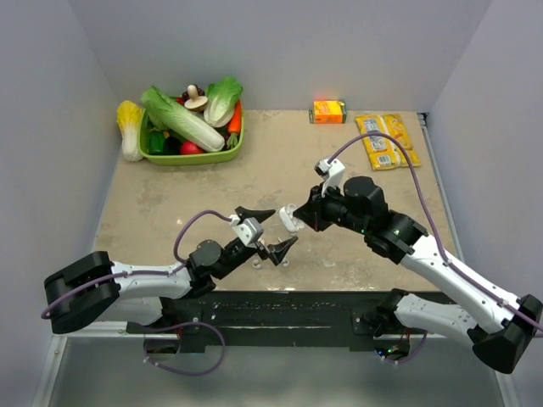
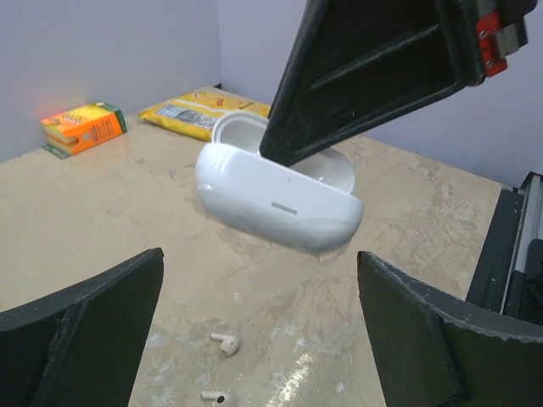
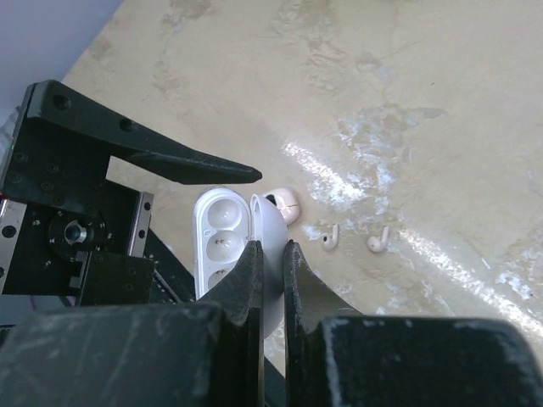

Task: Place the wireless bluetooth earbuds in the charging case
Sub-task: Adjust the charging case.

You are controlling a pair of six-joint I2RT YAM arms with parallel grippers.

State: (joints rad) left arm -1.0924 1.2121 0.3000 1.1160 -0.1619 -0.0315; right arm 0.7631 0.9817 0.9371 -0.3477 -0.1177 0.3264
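**LOADING EARBUDS INTO THE HELD CASE**

Right gripper [image 3: 270, 248]: pinched tight on one half of the opened charging case [image 2: 271, 199], apparently clear of the table [image 2: 102, 220].

Left gripper [image 2: 260, 284]: spread fully wide, gripping nothing, with the case just ahead of its fingertips.

Wireless bluetooth earbuds [image 2: 225, 342]: loose on the table beneath the left fingers, lying flat, stems running roughly finger to finger. Nearer the left arm.

Expect the left gripper to move forward and close on the held case, probably with a wrist turn.

See the left wrist view for the earbuds between the fingers. See the right wrist view for the pinch and the empty sockets.
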